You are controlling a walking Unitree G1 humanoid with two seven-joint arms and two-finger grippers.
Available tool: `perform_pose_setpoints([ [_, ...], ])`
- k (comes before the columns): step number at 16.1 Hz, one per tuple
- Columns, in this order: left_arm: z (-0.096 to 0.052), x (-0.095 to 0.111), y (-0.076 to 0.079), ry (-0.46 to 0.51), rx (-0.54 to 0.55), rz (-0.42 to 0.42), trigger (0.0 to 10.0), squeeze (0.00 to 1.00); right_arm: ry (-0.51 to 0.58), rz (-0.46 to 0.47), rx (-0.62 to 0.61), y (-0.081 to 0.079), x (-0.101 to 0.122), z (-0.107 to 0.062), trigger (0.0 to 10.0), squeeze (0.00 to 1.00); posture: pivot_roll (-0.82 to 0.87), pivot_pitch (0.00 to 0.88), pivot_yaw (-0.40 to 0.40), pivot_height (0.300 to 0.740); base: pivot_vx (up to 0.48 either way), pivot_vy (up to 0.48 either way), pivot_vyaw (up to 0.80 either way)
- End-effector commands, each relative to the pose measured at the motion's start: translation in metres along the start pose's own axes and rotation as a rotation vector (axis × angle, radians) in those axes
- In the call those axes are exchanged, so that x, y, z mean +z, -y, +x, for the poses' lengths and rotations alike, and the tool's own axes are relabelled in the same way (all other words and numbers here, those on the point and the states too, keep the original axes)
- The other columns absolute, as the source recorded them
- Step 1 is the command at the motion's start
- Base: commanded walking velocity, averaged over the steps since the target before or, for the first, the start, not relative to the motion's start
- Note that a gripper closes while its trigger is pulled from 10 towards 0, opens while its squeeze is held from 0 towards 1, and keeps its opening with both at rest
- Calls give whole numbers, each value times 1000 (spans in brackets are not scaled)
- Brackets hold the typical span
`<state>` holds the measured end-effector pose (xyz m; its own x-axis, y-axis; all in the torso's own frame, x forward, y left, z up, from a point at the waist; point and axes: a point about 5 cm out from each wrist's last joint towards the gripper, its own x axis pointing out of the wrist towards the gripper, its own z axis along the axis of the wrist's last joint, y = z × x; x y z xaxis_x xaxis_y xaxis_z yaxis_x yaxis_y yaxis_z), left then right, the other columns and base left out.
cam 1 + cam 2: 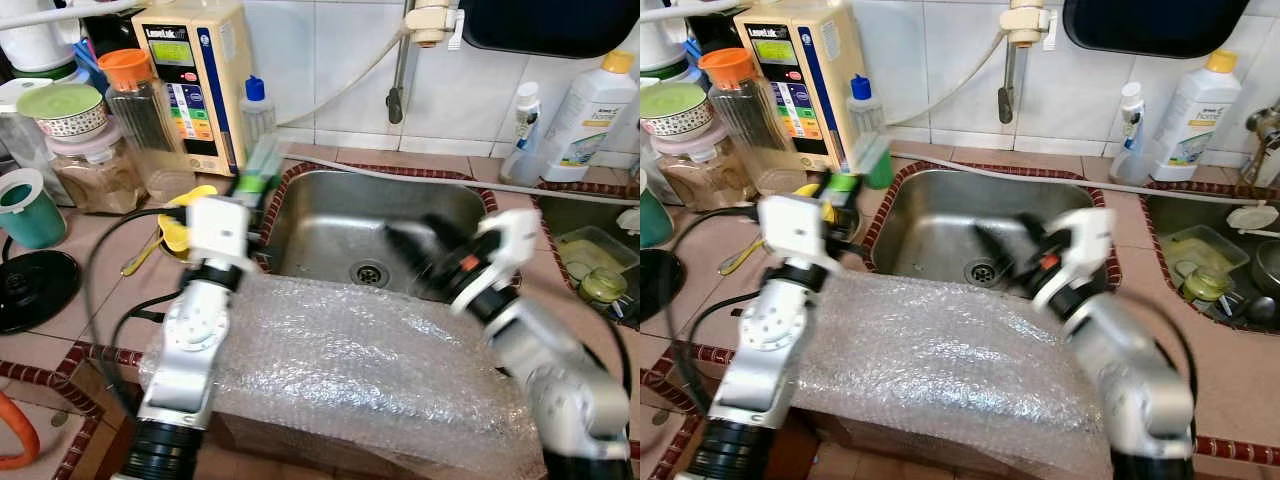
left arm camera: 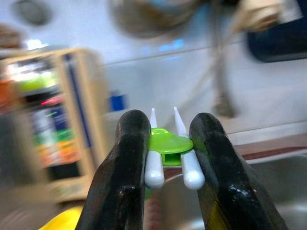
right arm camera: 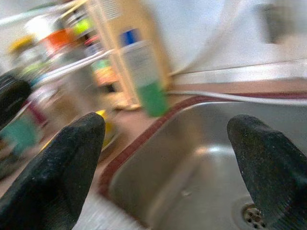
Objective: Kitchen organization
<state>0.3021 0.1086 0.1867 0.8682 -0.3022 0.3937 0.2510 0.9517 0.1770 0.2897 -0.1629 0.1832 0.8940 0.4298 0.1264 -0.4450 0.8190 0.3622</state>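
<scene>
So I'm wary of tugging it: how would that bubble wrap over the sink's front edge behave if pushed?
The bubble wrap drapes limply over the sink's front edge, so it is probably floppy and light. Its glossy film looks slippery; a push would likely bunch or slide it.

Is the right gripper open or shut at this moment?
Open. The right gripper hangs over the sink, its two black fingers wide apart, nothing between them.

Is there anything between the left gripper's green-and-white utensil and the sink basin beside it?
Nothing visible does. The left gripper is shut on the green-and-white utensil at the sink's left rim, and the basin beyond is bare. The right gripper hangs open over the basin, off to the side.
</scene>
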Motion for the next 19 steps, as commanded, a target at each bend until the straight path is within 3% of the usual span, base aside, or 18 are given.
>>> perform_pose_setpoints([
  [1, 3, 6, 8, 29, -57, -30, 0, 0, 21, 56, -36, 6, 5, 0, 10000, 0, -34, 0, 44, 740, 0, 0, 0],
  [4, 5, 8, 29, 76, -205, -36, 0, 0, 67, 262, -4, 3, 15, 8, 10000, 0, -41, 0, 51, 740, 0, 0, 0],
  [6, 10, 9, 33, 89, -230, -60, 0, 0, 95, 404, 46, -4, 21, 16, 10000, 0, -42, 0, 50, 740, 0, 0, 0],
  [8, 13, 11, 39, 105, -258, -76, 0, 0, 97, 473, 86, -13, 24, 22, 10000, 0, -50, 0, 47, 740, 0, 0, 0],
  [13, 8, 12, 63, 107, -326, -186, 0, 0, 44, 572, 141, -28, 19, 32, 10000, 0, -64, 0, 42, 740, 0, 0, 0],
  [17, 6, 15, 69, 115, -345, -216, 0, 0, 27, 605, 154, -28, 18, 41, 10000, 0, -70, 0, 42, 740, 0, 0, 0],
  [18, 6, 16, 69, 117, -345, -225, 0, 0, 36, 627, 149, -26, 19, 45, 8588, 0, -72, 0, 44, 740, 0, 0, 0],
  [19, 7, 16, 69, 117, -344, -232, 0, 0, 43, 655, 149, -25, 20, 47, 3647, 0, -73, 0, 45, 740, 0, 0, 0],
])
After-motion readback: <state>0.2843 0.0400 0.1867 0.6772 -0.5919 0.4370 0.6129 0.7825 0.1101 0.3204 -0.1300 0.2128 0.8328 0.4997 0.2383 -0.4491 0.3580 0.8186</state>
